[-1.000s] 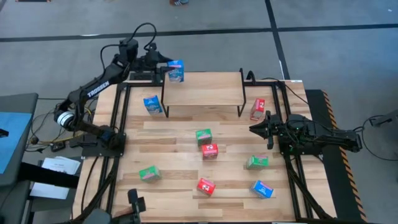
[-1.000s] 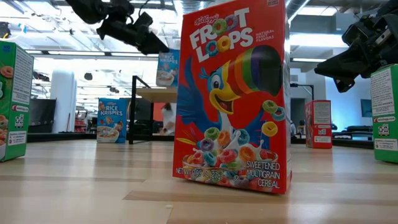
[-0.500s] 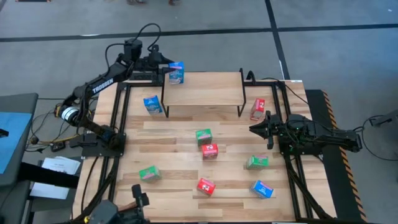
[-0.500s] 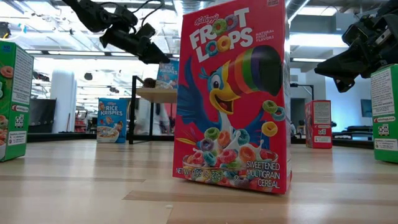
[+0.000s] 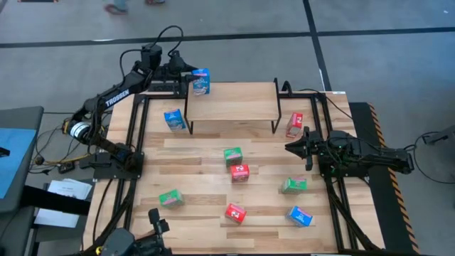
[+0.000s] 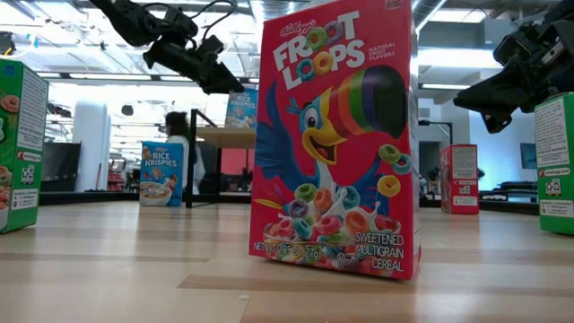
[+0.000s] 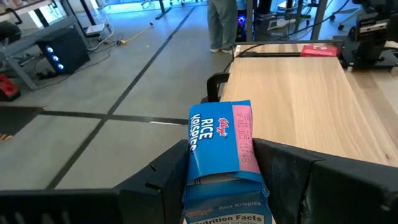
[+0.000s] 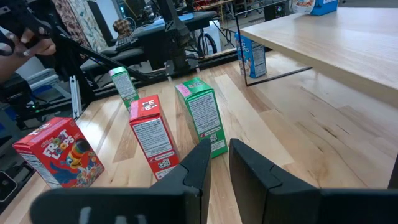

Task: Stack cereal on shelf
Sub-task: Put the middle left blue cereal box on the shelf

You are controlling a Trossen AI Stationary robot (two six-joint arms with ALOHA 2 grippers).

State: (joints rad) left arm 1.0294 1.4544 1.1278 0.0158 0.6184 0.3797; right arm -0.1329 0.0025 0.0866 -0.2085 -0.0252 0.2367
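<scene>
One blue box (image 5: 201, 82) is pinched in the left tool (image 5: 186, 75), whose fingers (image 7: 158, 180) press its two sides; a second ago it hung a touch higher and farther over the tabletop (image 5: 206, 181), and it has since eased to the far-left corner of the shelf (image 5: 234, 101) and stopped there, unchanged over the last half second. From above the box overlaps the shelf's far-left corner; the low view puts it level with or just over the board, and I cannot tell whether its base touches the wood. My reading is that the carry is finished and only the set-down and release are left for this first box; no other box stands on the shelf.

Moving rightward, a second blue box (image 5: 174, 119) stands on the tabletop just beside the shelf's left legs. A green box (image 5: 232, 155) and a red box (image 5: 239, 171) sit near the tabletop's middle, another green (image 5: 170, 198) near the front-left, another red (image 5: 235, 212) at the front edge. Further right lie a green (image 5: 293, 185) and a blue (image 5: 300, 215), and a red (image 5: 294, 124) by the shelf's right legs. None of these has moved.

At the right edge the right tool (image 5: 290, 147) waits with its fingers together, holding nothing, exactly as before
</scene>
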